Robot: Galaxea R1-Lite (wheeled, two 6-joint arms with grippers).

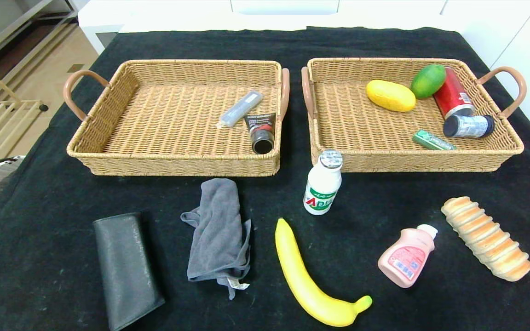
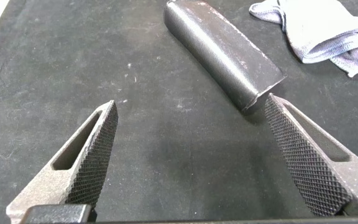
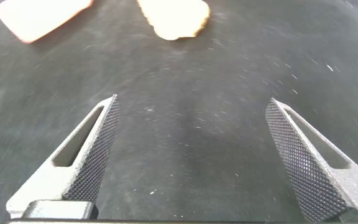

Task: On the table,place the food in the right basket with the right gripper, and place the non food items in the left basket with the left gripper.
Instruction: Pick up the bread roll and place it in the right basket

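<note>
Nearest, out of the head view: left gripper [image 2: 191, 162], jaws wide apart and empty, above bare cloth just short of the black textured leather-look case [image 2: 224, 51]. Right gripper [image 3: 191, 158], jaws likewise apart and empty, above bare cloth short of the pink bottle and the bread.

Front row, still on the black-draped table [image 1: 384, 46], left to right:
- Black case [image 1: 127, 269], non-food; long axis near to far, slightly angled.
- Crumpled grey cloth [image 1: 219, 232], non-food; lies lengthwise near to far.
- Long yellow banana [image 1: 313, 280], food; stem end near-right, tip pointing far-left.
- Pink squat bottle with white cap [image 1: 407, 256], on its side, cap pointing far-right.
- Ridged golden bread loaf [image 1: 486, 243], food; axis running far-left to near-right.

Middle: white drink bottle with green label [image 1: 322, 184], upright, just before the right basket's front wall.

Far, already sorted:
- Left wicker basket [image 1: 108, 119]: grey tube, dark tube.
- Right wicker basket [image 1: 338, 119]: yellow and green fruits, red can, dark-capped jar, green packet.

Judgement: roughly half done; six items remain.
</note>
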